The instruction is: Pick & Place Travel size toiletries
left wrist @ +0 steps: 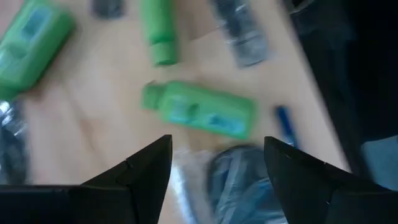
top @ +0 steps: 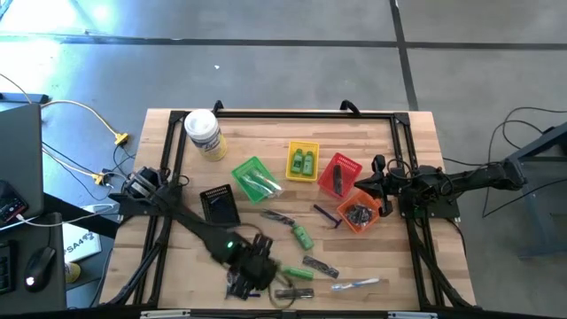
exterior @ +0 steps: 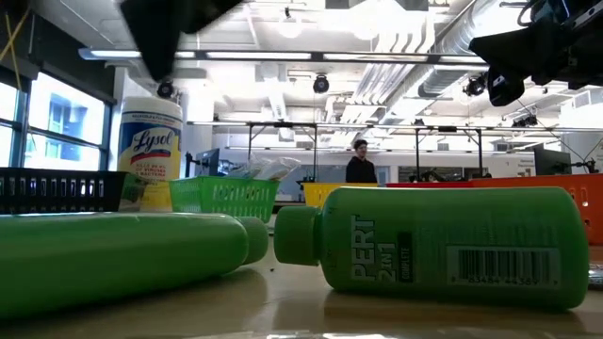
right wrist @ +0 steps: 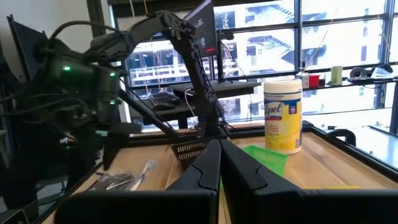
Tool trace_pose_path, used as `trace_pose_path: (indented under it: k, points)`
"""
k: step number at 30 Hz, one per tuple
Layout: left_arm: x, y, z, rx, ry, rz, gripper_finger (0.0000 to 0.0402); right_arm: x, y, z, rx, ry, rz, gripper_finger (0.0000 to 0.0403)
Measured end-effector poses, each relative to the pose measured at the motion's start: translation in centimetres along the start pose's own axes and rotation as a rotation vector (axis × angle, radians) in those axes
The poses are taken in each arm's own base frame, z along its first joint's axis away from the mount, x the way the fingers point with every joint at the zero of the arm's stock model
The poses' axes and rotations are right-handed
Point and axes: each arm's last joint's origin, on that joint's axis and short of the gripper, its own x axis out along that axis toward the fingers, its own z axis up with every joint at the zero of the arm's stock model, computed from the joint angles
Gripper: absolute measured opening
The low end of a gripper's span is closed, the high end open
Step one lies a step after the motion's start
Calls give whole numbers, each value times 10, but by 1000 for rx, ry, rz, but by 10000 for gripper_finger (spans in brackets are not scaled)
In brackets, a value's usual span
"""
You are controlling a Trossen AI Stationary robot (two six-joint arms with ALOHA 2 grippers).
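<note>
Hovering left gripper (left wrist: 217, 163), jaws spread wide, empty, over front-edge clutter. Green bottle (left wrist: 200, 111) lying flat just ahead of fingertips, long axis running across jaw gap. Right gripper (right wrist: 219, 163) waiting clenched near orange basket (top: 361, 213), farther off.

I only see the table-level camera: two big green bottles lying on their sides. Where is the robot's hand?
Observer: The left gripper hangs open right above a green bottle, near the table's front edge.
Operator: Is there a second arm?
Observer: Yes. The right gripper is shut, over at the table's right side beside an orange basket.
Operator: Is anything in the baskets?
Observer: The yellow basket holds two small green bottles.
</note>
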Motion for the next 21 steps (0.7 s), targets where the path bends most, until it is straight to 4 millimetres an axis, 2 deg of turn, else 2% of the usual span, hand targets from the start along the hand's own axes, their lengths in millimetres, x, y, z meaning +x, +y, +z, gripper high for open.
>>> trace_pose_path:
  k: [8,21]
  points:
    - [-3,-53,0,-34,-134,-51,244,0,0,1,31,-7,0,4]
    - [26,-125,-23,-178,-155,-86,244,0,-1,2,65,-20,-43,4]
